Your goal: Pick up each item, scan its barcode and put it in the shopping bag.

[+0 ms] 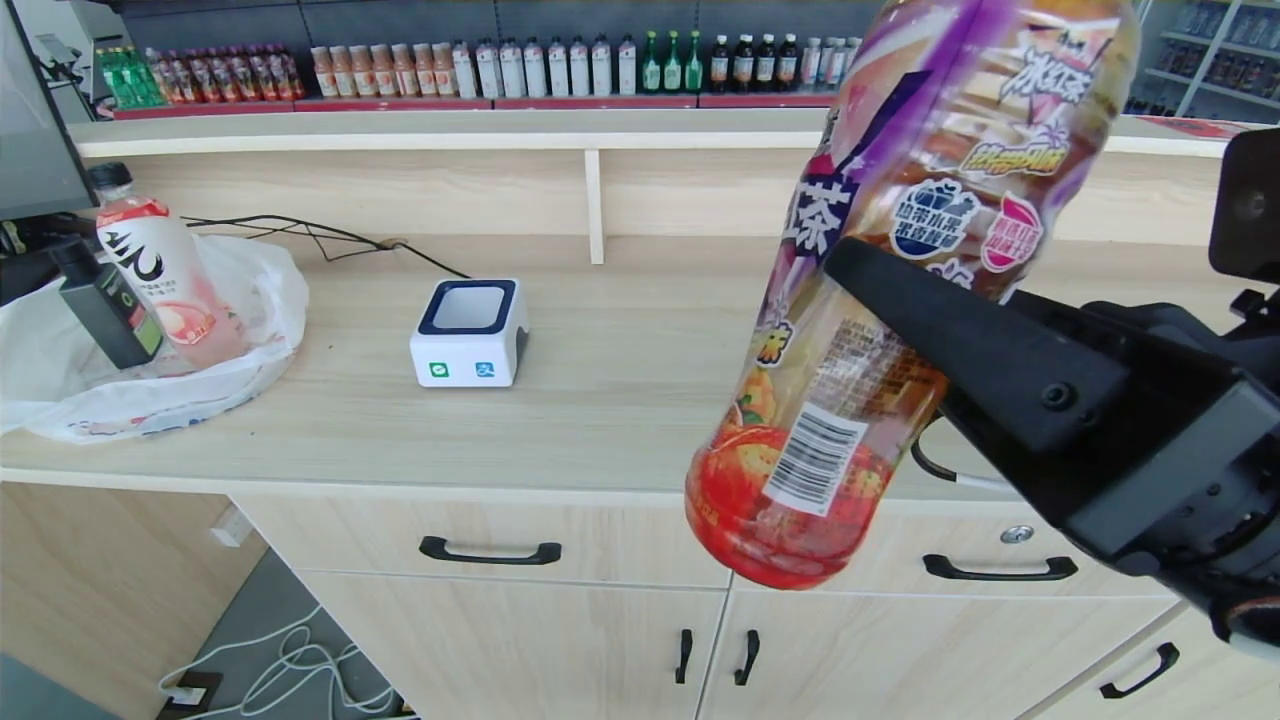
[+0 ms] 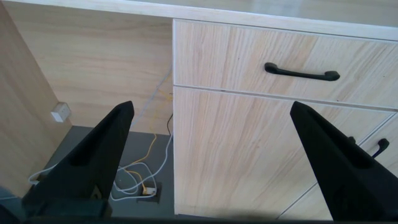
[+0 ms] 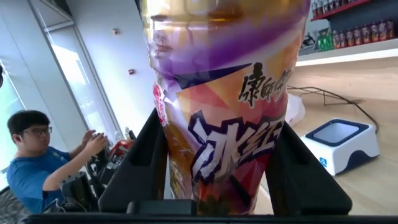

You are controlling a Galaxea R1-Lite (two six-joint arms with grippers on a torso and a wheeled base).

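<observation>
Bottle (image 1: 930,200) clamped in your right gripper (image 3: 224,168), tilted, barcode (image 1: 815,458) facing out, likely lining up for the scanner (image 1: 468,332); your left gripper (image 2: 211,109) hangs spread, empty, by the drawers (image 2: 249,50).

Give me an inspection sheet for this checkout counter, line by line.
Surface: pale wooden counter.
Job's things: tea bottle held tilted above the counter's front edge, barcode toward the head camera; scanner on the counter; shopping bag at the left holding a pink bottle and a dark bottle.
Clutter: nothing seen.
Grippers: right gripper jaws shut on the tea bottle; left gripper jaws open, low before the drawers.
Cables: black cable behind the scanner; white cables on the floor.
Surroundings: shelf of drinks behind.
</observation>
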